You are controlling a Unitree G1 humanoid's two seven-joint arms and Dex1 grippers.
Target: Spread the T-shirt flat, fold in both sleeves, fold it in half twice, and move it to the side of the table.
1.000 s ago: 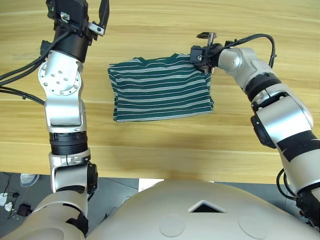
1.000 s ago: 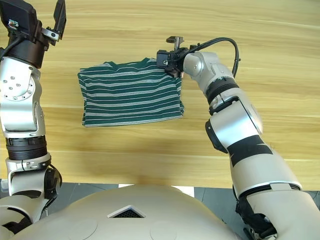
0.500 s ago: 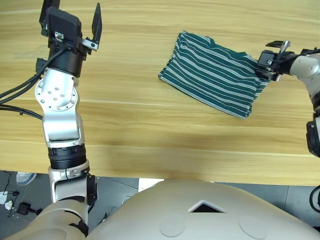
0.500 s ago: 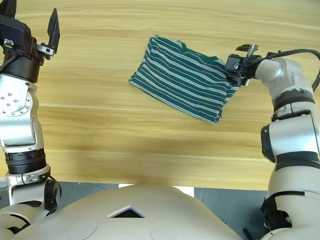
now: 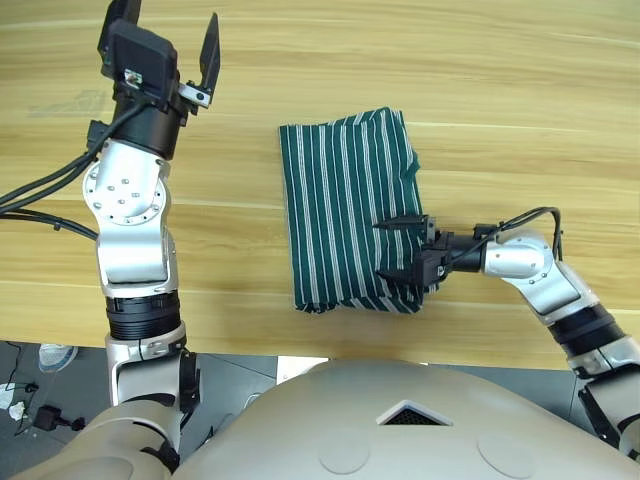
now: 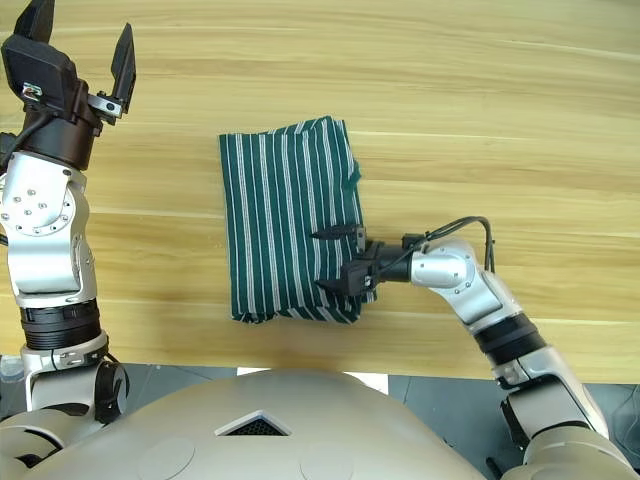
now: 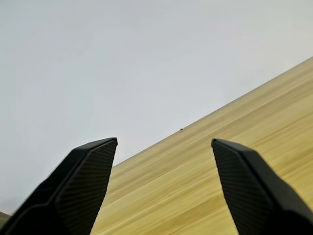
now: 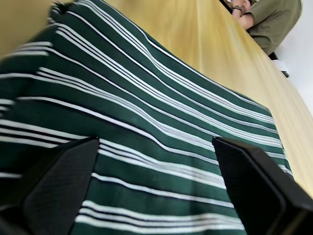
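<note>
**A:** So which step of the fold job was that? I couldn't work it out.

**B:** Biggest thing first: the wooden worktop [image 5: 520, 90] ran right across the view. The T-shirt [image 5: 340, 220], dark green with white stripes, lay about midway along the worktop and close to its near edge. It was down to a compact rectangle of layers. So the sleeves and the first halving looked done to me. I'd call it turning the shirt ready for the second halving.

**A:** And the arms?

**B:** The right tool [image 5: 380, 250] was low by the worktop's near edge, at the shirt's near right corner. Its two fingers were spread wide with striped cloth just ahead of them, gripping nothing as far as I could see. I couldn't tell whether the tips touched the fabric. The left tool [image 5: 168, 20] was held up over the far left part of the worktop, well apart from the shirt. Its fingers were wide apart too, and it was empty.

**A:** Next move, then?

**B:** My guess: if the shirt had to turn further, the right tool needed to close on all the layers at that corner, not just the top one. Then it would drag the shirt low along the worktop so the stack didn't fan open. If that angle already suited the second halving, it only had to back out without snagging the hem.
</note>
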